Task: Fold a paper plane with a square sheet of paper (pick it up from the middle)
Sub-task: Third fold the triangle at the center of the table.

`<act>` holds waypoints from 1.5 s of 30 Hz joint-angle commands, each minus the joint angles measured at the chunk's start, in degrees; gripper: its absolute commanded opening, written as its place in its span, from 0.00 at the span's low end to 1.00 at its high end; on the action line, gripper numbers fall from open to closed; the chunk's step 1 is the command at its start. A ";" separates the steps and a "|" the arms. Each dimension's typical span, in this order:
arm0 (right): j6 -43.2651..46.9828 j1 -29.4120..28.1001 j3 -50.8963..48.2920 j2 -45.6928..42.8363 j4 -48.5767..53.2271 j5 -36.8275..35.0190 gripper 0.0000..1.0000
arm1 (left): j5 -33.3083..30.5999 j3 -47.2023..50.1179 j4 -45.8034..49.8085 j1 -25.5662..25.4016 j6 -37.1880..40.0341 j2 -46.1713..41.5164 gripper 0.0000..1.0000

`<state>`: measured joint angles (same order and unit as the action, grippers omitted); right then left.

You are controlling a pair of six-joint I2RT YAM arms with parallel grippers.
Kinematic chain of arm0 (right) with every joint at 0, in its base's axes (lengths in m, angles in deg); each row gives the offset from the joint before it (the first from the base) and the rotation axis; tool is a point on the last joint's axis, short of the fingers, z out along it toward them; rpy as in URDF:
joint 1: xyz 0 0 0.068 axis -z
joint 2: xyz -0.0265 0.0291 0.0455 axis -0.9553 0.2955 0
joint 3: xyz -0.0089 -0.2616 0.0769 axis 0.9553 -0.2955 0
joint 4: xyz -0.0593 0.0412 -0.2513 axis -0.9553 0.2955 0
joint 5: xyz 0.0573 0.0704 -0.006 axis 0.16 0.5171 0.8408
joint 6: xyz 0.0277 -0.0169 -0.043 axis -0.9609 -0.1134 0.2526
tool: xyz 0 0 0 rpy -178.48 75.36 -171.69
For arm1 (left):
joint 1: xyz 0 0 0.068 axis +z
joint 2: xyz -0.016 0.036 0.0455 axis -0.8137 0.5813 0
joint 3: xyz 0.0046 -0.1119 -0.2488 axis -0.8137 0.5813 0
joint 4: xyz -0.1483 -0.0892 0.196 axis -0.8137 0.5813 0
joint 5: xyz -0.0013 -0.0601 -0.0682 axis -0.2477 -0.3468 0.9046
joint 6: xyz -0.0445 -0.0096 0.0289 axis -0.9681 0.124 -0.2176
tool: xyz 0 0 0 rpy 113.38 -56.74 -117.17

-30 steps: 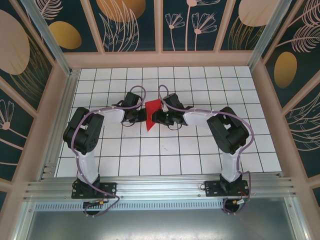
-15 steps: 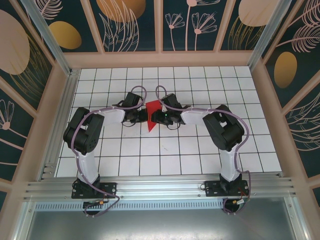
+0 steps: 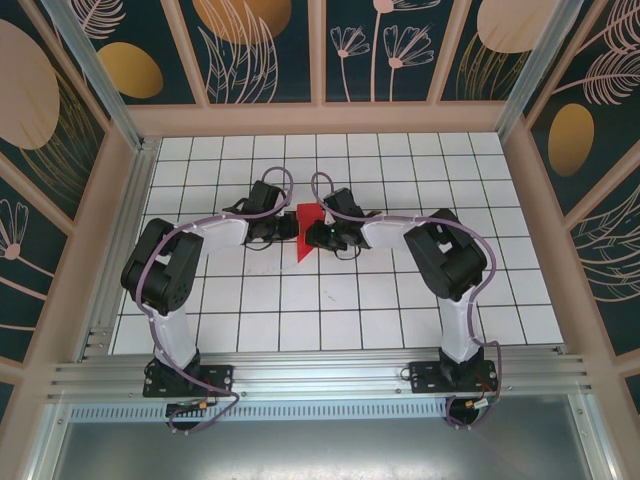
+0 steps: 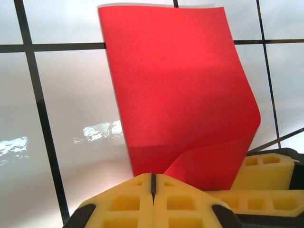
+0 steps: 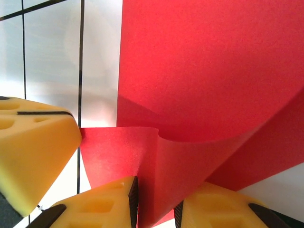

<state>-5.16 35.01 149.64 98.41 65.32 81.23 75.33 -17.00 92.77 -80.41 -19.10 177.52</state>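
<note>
**Top external and wrist views: red sheet lying between two grippers, crease about to be set**

Top external: the square sheet of paper (image 3: pixel 300 246), bright red and bent, is seen over the middle of the table (image 3: pixel 400 330), a little to the far side of centre. Most of it lies flat on the surface, with only a flap raised. The left gripper (image 3: pixel 287 228) is placed just left of table centre and the right gripper (image 3: pixel 314 236) just right of it. Both are at the sheet.

Left wrist: the pads (image 4: pixel 128 202) are pressed together w/ no gap. The sheet's near edge appears nipped at their seam, while the rest (image 4: pixel 180 95) lies on the table and curls at one corner.

Right wrist: the fingers (image 5: pixel 102 202) are set narrow but not closed, w/ a curled flap of the sheet (image 5: pixel 204 61) between them. It is not pinched yet.

Step in hand (judged): a flap is to be folded over for a crease. Progress is approx. early to mid task, as no pointed nose is formed.

To be done well:
- Edges should be lined up before any pressure is applied.
- The R jaws should be closed slowly, so the curl is flattened into one crease, not crumpled.
- No pull should be made away from the L grip, since thin paper may tear or slip out.
- The crease is best pressed down against the table.
</note>
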 commanded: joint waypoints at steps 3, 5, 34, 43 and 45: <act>1.45 0.36 1.19 1.79 2.90 -1.60 0.28 | 1.03 -1.17 -1.12 -0.15 0.24 1.62 0.00; 1.54 0.35 1.09 2.02 3.27 -1.88 0.28 | 1.19 -1.58 -1.23 -0.15 0.41 2.13 0.00; 1.89 0.35 0.24 2.70 4.23 -3.05 0.29 | 1.72 -3.83 -1.49 -0.15 0.01 6.37 0.00; 1.90 0.36 0.24 2.80 4.38 -2.94 0.29 | 0.23 -4.45 -0.37 -0.14 0.15 6.96 0.00; 1.89 0.36 0.32 2.78 4.37 -2.90 0.29 | -0.19 -4.45 -0.10 -0.15 0.05 7.05 0.00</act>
<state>-4.09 34.99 150.08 98.63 66.23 80.21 76.56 -20.08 92.34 -80.41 -19.10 183.53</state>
